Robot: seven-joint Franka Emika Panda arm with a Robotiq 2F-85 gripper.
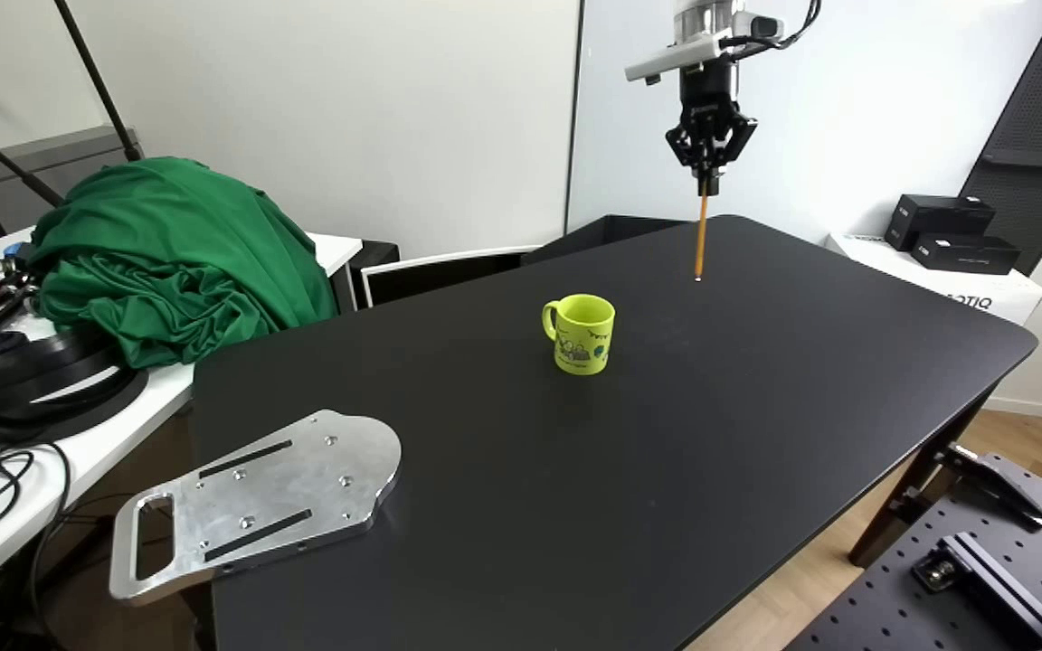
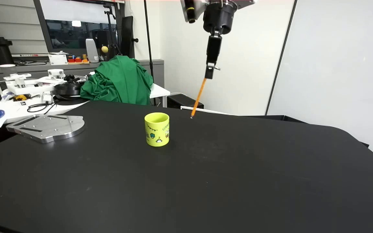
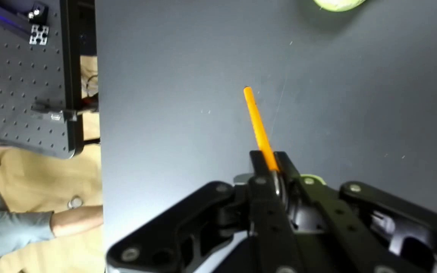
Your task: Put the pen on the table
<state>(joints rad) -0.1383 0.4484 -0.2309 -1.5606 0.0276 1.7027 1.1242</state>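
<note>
The pen (image 1: 700,237), a thin orange-brown stick, hangs from my gripper (image 1: 708,185) in both exterior views, tilted in one of them. The gripper (image 2: 209,72) is shut on the upper end of the pen (image 2: 198,97). The pen's lower end appears held above the black table (image 1: 485,506), with a gap. In the wrist view the pen (image 3: 257,121) sticks out between the two fingertips (image 3: 268,155); its upper end is partly hidden between the fingers. The table (image 3: 165,94) lies below it.
A green mug (image 1: 582,334) stands upright on the table, and its edge shows in the wrist view (image 3: 338,3). A silver metal plate (image 1: 277,488) lies at the table's edge. A green cloth (image 2: 118,81) lies on the white desk. A person's arm (image 3: 76,222) shows beyond the table edge.
</note>
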